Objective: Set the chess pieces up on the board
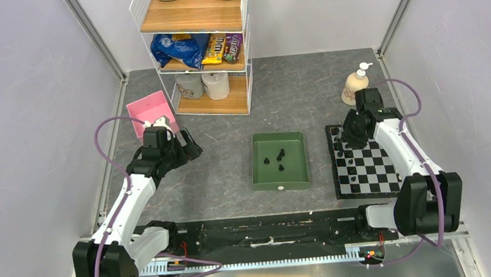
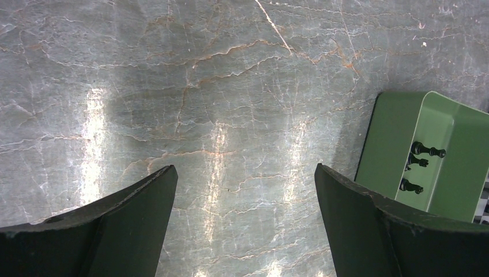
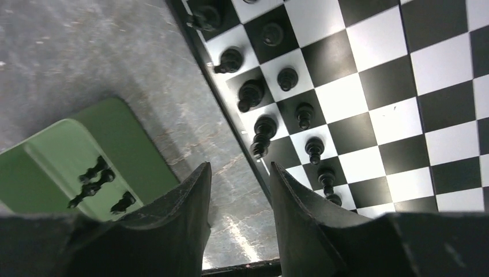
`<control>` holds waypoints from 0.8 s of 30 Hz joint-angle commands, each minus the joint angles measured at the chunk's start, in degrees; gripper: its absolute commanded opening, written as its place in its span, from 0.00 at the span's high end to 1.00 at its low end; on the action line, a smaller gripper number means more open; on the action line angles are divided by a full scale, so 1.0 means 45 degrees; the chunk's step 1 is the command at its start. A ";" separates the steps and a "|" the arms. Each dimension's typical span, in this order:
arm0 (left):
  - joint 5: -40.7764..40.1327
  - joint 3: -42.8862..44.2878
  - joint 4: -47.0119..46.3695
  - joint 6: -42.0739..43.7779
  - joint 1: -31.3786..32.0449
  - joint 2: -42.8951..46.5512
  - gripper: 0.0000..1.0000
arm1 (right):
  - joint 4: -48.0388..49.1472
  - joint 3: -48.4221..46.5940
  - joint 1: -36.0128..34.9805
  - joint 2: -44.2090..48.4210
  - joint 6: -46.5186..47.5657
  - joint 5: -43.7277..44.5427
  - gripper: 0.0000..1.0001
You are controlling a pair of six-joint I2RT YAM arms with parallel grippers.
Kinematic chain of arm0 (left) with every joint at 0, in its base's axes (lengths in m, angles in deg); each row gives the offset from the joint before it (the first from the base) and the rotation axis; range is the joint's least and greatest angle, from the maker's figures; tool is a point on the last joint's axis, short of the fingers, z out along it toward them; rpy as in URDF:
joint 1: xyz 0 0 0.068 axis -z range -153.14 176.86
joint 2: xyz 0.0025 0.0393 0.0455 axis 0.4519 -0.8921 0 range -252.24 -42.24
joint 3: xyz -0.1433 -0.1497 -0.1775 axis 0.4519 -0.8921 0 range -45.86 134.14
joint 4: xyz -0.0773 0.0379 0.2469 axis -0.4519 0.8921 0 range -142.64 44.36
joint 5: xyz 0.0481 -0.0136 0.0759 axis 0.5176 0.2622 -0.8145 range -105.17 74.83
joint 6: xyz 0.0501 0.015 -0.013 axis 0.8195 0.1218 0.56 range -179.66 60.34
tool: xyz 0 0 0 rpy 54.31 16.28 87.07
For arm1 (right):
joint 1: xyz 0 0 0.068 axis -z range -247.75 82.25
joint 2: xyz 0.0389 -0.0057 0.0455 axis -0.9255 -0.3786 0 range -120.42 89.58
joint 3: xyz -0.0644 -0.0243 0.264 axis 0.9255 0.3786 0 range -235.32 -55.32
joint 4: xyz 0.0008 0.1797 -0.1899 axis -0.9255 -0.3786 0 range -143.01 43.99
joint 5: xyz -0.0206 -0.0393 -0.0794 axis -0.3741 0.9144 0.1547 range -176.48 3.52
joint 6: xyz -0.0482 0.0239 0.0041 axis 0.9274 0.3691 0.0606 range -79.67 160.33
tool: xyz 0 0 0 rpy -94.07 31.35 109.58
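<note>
Plain pale lilac walls (image 1: 21, 96) with metal corner posts (image 1: 94, 36) box in my grey, marble-veined stone desk (image 1: 221, 120). A white wire rack with wooden shelves (image 1: 193, 13) stands at its far edge. Light glints off the stone.

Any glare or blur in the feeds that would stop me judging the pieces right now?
Left wrist: bright glare streaks on the table ahead of the left tool; tray sharp. Right wrist: chess pieces and board crisp, right tool dark and soft. Top external: even light, pieces tiny.

Chess pieces (image 3: 287, 78) crowd the board (image 3: 392, 75) edge nearest the tray (image 3: 52, 161); middle bare.
</note>
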 commanded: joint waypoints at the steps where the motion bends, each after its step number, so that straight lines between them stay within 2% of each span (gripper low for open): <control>1: 0.0325 0.0293 -0.0217 0.0092 0.0021 0.0105 0.04 | -0.0709 -0.1306 -0.0770 0.0827 0.0397 -0.0385 0.49; 7: 0.0328 0.0248 -0.0217 0.0094 0.0024 0.0222 0.04 | -0.0805 -0.2279 -0.3675 0.0528 -0.0612 0.0557 0.45; 14: 0.0380 0.0205 -0.0217 0.0074 0.0027 0.0358 0.04 | 0.0066 -0.3591 -0.6815 -0.1825 -0.1455 0.1181 0.43; 19: 0.0385 0.0191 -0.0221 0.0060 0.0017 0.0401 0.04 | 0.0236 -0.4590 -0.7827 -0.4058 -0.1682 0.1594 0.43; 24: 0.0383 0.0179 -0.0217 0.0076 0.0027 0.0446 0.04 | 0.0366 -0.4989 -0.8158 -0.5280 -0.1817 0.1918 0.43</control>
